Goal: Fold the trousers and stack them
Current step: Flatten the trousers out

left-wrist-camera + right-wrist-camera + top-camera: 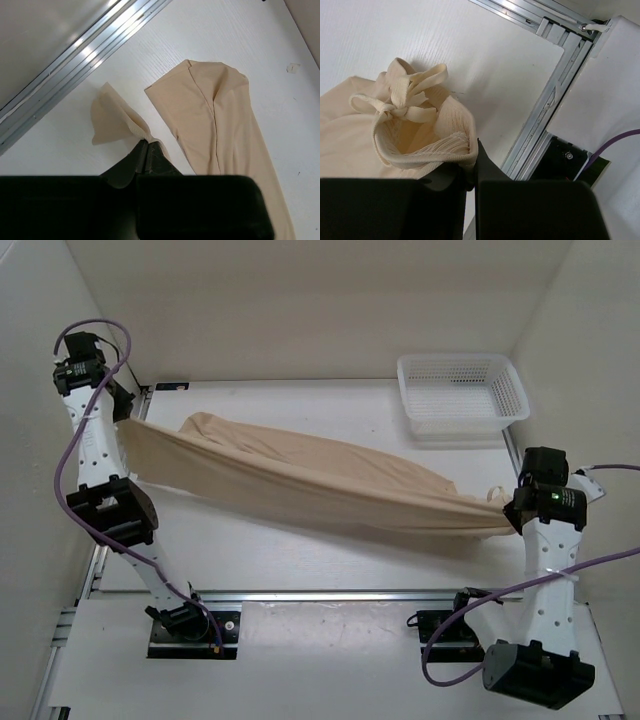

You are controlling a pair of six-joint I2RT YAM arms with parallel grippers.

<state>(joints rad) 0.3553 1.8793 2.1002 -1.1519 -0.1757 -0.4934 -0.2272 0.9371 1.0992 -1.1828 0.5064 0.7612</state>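
Jaws, left: the left gripper [145,150] is pressed together on a small pinch of beige cloth, with no gap showing between the fingers.
Jaws, right: the right gripper [472,152] is clamped on the ribbed waistband [447,147], its two dark fingers meeting around the gathered edge.
Trousers: the trousers [320,480] hang as one long band between the two grippers, running from far left to near right across the table [300,565].
Tension: the lower edge looks pulled fairly straight, while the upper edge is looser and wrinkled.
Left end: a flap of cloth fans out past the left fingertips. Beside it another leg end lies flat on the table, with a seam running down its length (the overhead view shows this part as a low hump near the left arm).
Right end: the waist opening gapes just above the right fingers, and a drawstring [405,95] tied in a loose bow sits on its far rim.
Height: the middle of the band casts a shadow on the table; whether it touches the surface there I cannot tell.
Basket: a white mesh basket [460,390] stands at the far right corner of the table, apart from the cloth.
Rails: an aluminium rail [75,55] runs along the table's edge near the left gripper, and a similar frame borders the right side.
Cables: a purple cable [68,455] loops along the left arm, and another trails from the right arm.
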